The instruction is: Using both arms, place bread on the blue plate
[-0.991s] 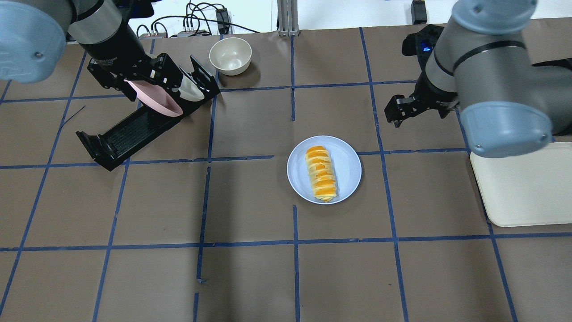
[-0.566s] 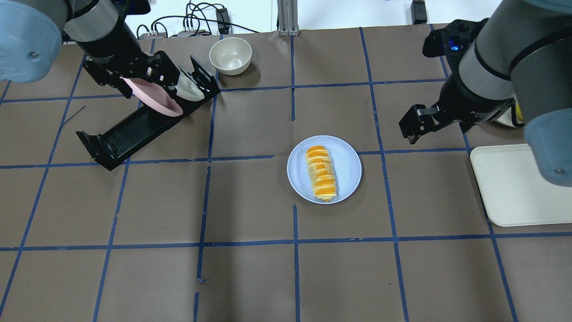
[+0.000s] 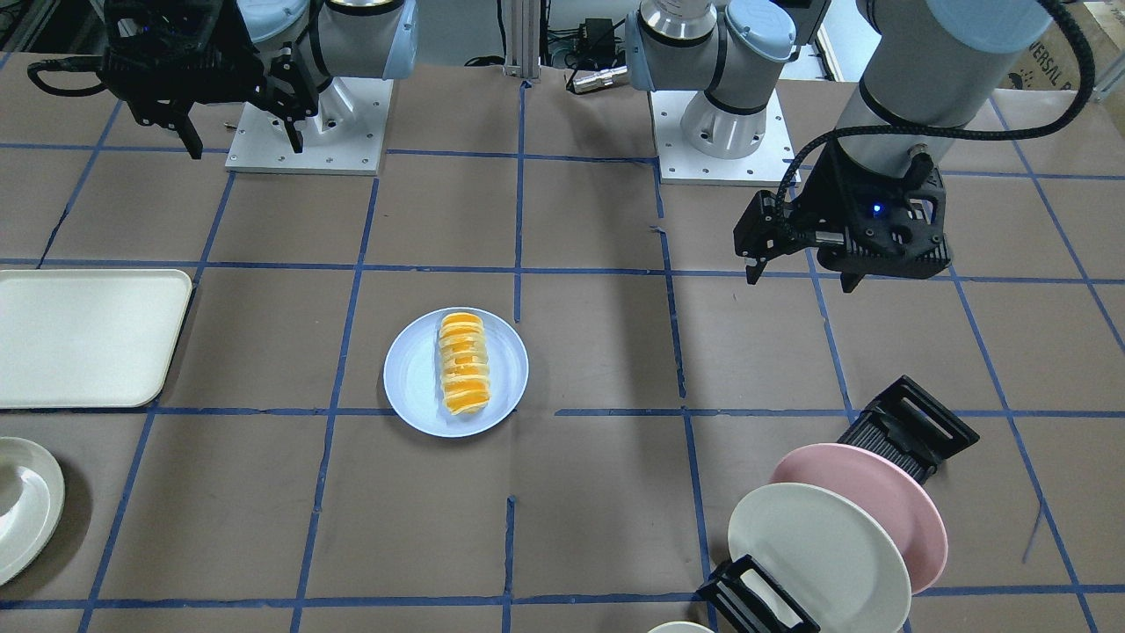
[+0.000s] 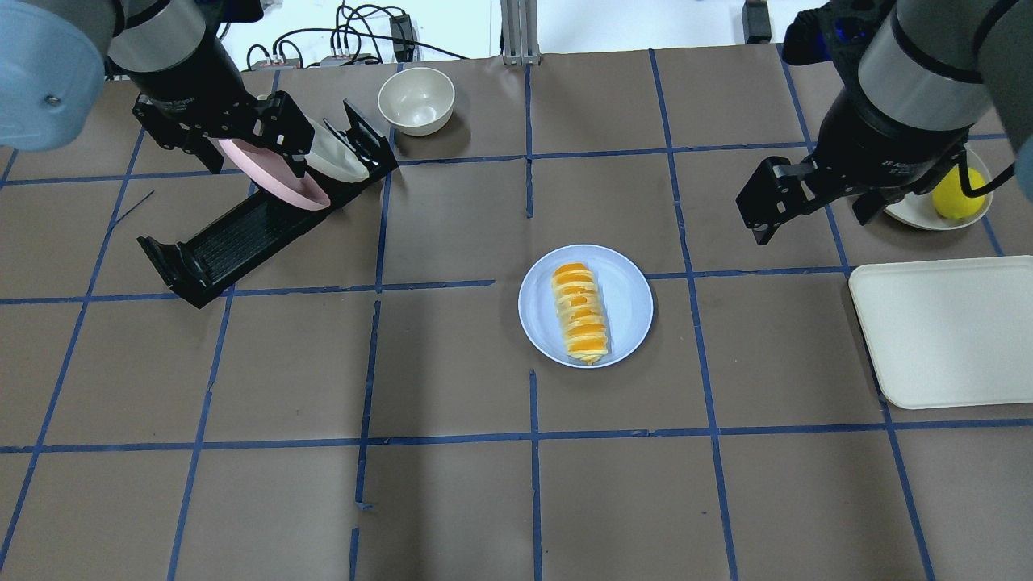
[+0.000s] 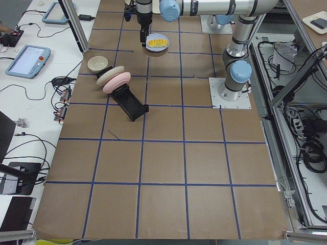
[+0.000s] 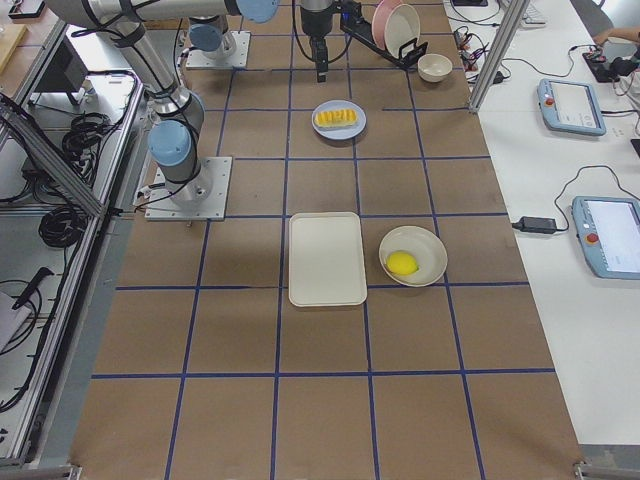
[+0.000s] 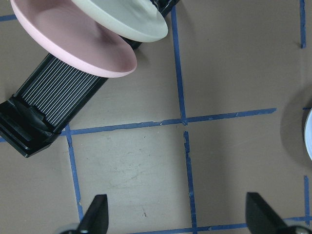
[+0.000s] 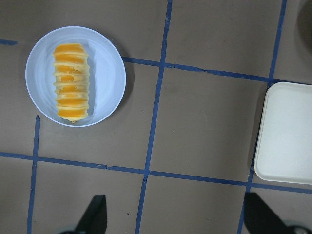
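Note:
The bread (image 4: pixel 579 313), a ridged orange and pale yellow loaf, lies lengthwise on the blue plate (image 4: pixel 629 303) in the middle of the table. It also shows in the front view (image 3: pixel 463 362) and in the right wrist view (image 8: pixel 71 81). My left gripper (image 4: pixel 257 157) is open and empty, raised above the table by the dish rack, far left of the plate. My right gripper (image 4: pixel 809 222) is open and empty, raised to the right of and behind the plate. Nothing touches the bread.
A black dish rack (image 4: pixel 242 234) at the back left holds a pink plate (image 4: pixel 274 181) and a cream plate (image 4: pixel 335 161). A cream bowl (image 4: pixel 416 99) stands behind it. A cream tray (image 4: pixel 952 331) and a bowl with a lemon (image 4: pixel 956 198) are at the right.
My right gripper has moved to the right, away from the plate, uncovering the lemon bowl. My left gripper has drifted a little left. The bread and plate have not moved.

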